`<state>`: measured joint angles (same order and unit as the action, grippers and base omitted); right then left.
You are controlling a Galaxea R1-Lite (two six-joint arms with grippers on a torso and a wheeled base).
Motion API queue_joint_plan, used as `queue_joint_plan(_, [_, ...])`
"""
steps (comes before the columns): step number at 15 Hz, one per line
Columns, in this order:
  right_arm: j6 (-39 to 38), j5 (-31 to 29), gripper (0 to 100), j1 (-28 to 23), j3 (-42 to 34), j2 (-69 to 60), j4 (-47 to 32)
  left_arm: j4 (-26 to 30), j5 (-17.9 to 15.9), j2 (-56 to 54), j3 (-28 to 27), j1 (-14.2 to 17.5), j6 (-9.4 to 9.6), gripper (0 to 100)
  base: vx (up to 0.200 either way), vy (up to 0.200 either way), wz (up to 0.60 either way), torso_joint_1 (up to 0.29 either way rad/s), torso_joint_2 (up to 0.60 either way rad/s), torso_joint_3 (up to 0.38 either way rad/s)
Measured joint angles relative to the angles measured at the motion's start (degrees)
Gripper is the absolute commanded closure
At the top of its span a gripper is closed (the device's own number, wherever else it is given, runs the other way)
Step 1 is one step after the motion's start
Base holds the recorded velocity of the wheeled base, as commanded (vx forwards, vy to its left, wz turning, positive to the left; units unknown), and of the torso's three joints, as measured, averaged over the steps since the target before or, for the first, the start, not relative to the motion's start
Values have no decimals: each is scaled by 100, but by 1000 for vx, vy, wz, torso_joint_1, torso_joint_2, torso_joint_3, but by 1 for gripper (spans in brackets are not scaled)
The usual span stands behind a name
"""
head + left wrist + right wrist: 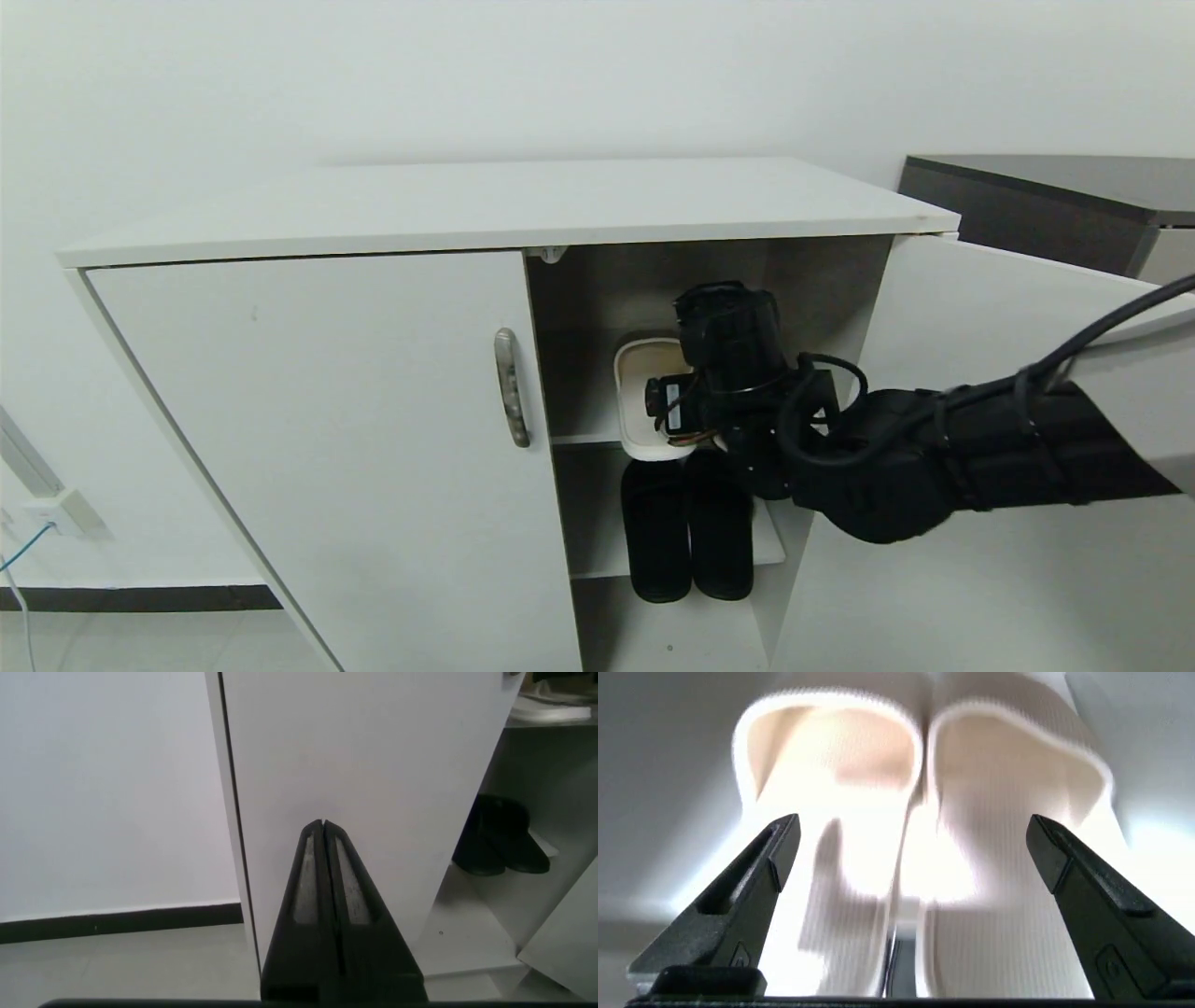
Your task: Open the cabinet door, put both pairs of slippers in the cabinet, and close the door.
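Your right gripper [913,826] is wide open around the white slippers [638,378] on the cabinet's [504,210] upper shelf. Draw straight back out, clear of the black slippers [686,532] below, before swinging its door [971,308] shut.

Smooth matt white laminate covers the cabinet [504,210], its handle [511,387] brushed metal; the cream slippers [999,859] show finely ribbed foam, the black slippers [686,532] a matt finish.

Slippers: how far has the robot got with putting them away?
Done: door open, black slippers on the lower shelf. In hand: white slippers on the upper shelf, open right gripper at them. Left: pull back, close the door.
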<state>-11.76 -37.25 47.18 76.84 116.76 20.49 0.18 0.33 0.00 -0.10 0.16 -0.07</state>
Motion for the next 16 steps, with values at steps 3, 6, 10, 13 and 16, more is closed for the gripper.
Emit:
queue_joint_plan(3, [22, 4, 0, 306, -908, -544, 494, 0, -1, 0, 0, 0, 0, 100, 0, 0, 0, 0, 0, 0])
queue_joint_plan(6, [27, 61, 0, 631, -1766, -1070, 907, 0, 0, 0, 0, -2, 0, 100, 0, 0, 0, 0, 0, 0])
queue_joint_plan(10, [38, 223, 0, 885, -2381, -1436, 1421, -2, -9, 0, 0, -2, 0, 100, 0, 0, 0, 0, 0, 0])
queue_joint_plan(13, [35, 223, 0, 918, -2447, -1488, 1432, 0, -9, 0, 0, 0, 0, 100, -200, 0, 0, 1, 2, 2])
queue_joint_plan(16, [33, 215, 0, 916, -2450, -1506, 1459, 2, -9, 0, 2, 2, 0, 100, -200, 0, 0, 4, 1, -1])
